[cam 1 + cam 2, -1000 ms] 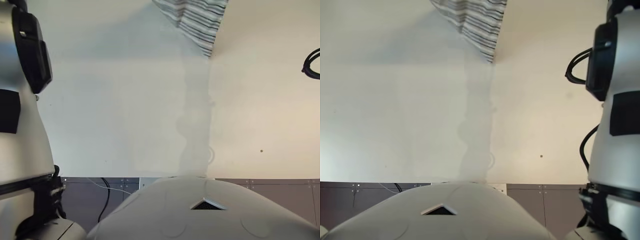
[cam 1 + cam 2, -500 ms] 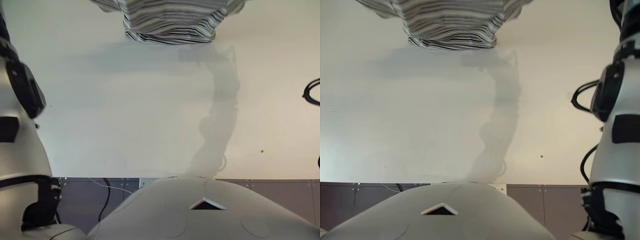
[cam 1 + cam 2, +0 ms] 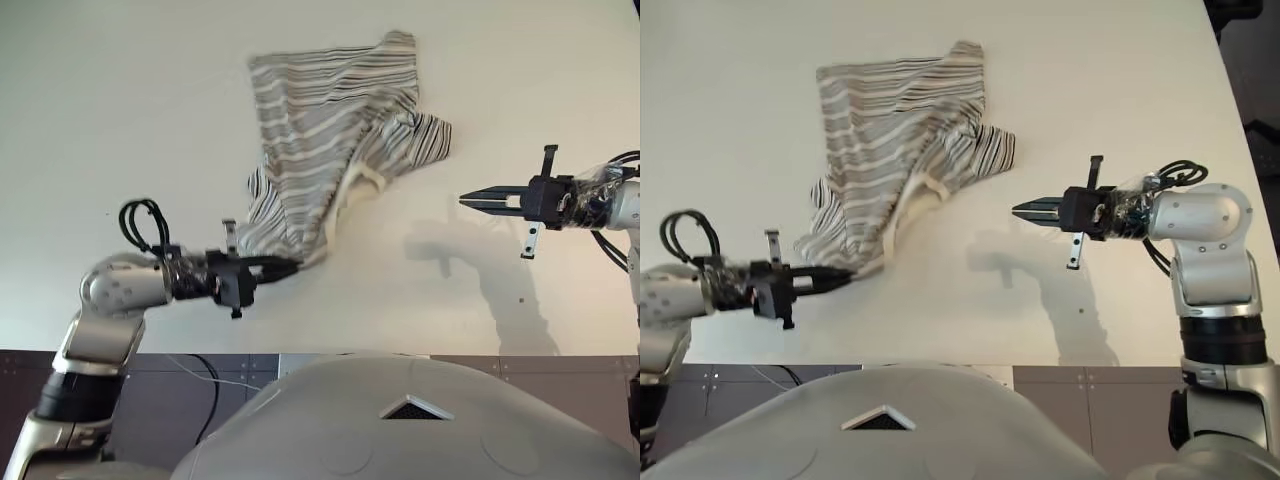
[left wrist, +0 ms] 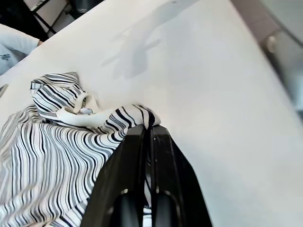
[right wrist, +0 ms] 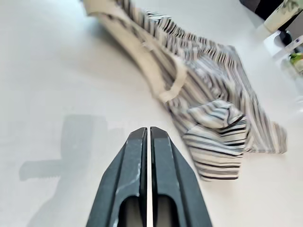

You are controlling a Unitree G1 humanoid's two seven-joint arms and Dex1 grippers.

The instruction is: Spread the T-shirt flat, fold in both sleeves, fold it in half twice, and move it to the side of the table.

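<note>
On the bench (image 3: 120,120), the T-shirt (image 3: 320,130) lies crumpled near the centre. Its long axis runs from the near-left corner toward the far right. The left hand (image 3: 280,267) is clamped on that near-left corner. The right hand (image 3: 466,201), fingers together and holding nothing, hovers apart on the T-shirt's right. The bunched sleeve (image 3: 425,140) lies nearest it, leftward and farther away, so that grasp probably falls to the right hand.

Striped T-shirt (image 3: 325,150), crumpled, on white table (image 3: 150,120)
</note>
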